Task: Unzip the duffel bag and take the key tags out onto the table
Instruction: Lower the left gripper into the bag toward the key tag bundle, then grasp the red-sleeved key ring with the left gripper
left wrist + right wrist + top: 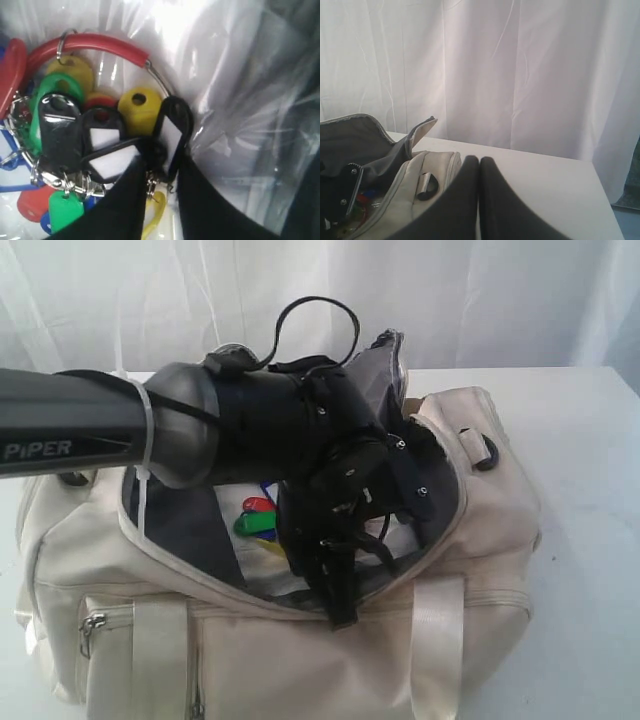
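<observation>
The duffel bag sits on the table, with bare table to its right and behind it. The key tags lie inside the bag, under its top opening. The left end effector reaches down into that opening from the left, just above the bunch. The right end effector hangs over the table near the bag's right end. A curtain hangs behind the table's far edge.

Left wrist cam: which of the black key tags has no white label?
The solid glossy black tag overlapping the green tag; the other black tags are just frames around white inserts.
</observation>
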Available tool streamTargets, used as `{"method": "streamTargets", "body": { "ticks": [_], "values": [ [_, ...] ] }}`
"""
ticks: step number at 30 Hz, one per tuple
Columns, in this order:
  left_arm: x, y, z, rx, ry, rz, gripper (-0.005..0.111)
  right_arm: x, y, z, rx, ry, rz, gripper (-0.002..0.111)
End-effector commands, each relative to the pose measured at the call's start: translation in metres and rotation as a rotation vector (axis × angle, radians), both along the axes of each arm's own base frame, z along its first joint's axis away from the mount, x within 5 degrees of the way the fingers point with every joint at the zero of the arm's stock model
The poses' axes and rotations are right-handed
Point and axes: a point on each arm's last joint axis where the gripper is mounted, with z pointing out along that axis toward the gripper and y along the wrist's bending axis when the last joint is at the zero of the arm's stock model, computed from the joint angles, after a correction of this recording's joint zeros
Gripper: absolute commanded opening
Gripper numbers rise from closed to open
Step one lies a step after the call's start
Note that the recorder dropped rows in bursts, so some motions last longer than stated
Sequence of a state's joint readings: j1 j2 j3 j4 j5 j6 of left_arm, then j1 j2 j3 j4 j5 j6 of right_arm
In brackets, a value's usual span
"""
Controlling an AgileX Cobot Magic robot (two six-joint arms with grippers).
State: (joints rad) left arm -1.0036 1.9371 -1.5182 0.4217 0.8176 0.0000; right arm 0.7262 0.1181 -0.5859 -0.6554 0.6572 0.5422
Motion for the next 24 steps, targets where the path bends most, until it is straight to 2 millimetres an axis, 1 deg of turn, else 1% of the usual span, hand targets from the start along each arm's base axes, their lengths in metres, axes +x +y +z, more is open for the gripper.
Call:
{"method": "streamTargets", "body": {
  "ticks": [1, 4, 8, 11, 13, 15, 18, 21, 22, 23, 24],
  "values": [
    [-0.009, 0.010, 0.017, -0.025, 0.037, 0.001, 0.000, 0.000, 0.000, -0.001, 0.002, 0.000, 0.001, 0.000],
    [-0.015, 0.019, 0.049, -0.095, -0.008, 0.000, 0.000, 0.000, 0.000, -0.001, 0.002, 0.000, 0.001, 0.000],
    [-0.023, 0.032, 0.084, -0.163, -0.061, -0.024, 0.000, 0.000, 0.000, -0.001, 0.002, 0.000, 0.001, 0.000],
    [-0.031, 0.045, 0.105, -0.179, -0.083, -0.039, 0.000, 0.000, 0.000, -0.001, 0.002, 0.000, 0.001, 0.000],
    [-0.033, 0.049, 0.110, -0.180, -0.090, -0.038, 0.000, 0.000, 0.000, -0.001, 0.002, 0.000, 0.001, 0.000],
    [-0.033, 0.050, 0.110, -0.165, -0.087, -0.034, 0.000, 0.000, 0.000, -0.001, 0.002, 0.000, 0.001, 0.000],
    [-0.030, 0.045, 0.097, -0.135, -0.054, -0.025, 0.000, 0.000, 0.000, -0.001, 0.002, 0.000, 0.001, 0.000],
    [-0.027, 0.032, 0.072, -0.114, 0.023, -0.014, 0.000, 0.000, 0.000, -0.001, 0.002, 0.000, 0.001, 0.000],
    [-0.025, 0.028, 0.061, -0.088, 0.046, -0.011, 0.002, 0.000, 0.000, -0.001, 0.002, 0.000, 0.001, 0.000],
    [-0.023, 0.025, 0.052, -0.064, 0.061, -0.008, 0.006, 0.000, 0.000, -0.001, 0.002, 0.000, 0.001, 0.000],
    [-0.021, 0.022, 0.040, -0.030, 0.082, -0.005, 0.013, 0.000, 0.000, -0.001, 0.002, 0.000, 0.001, 0.000]
  ]
}}
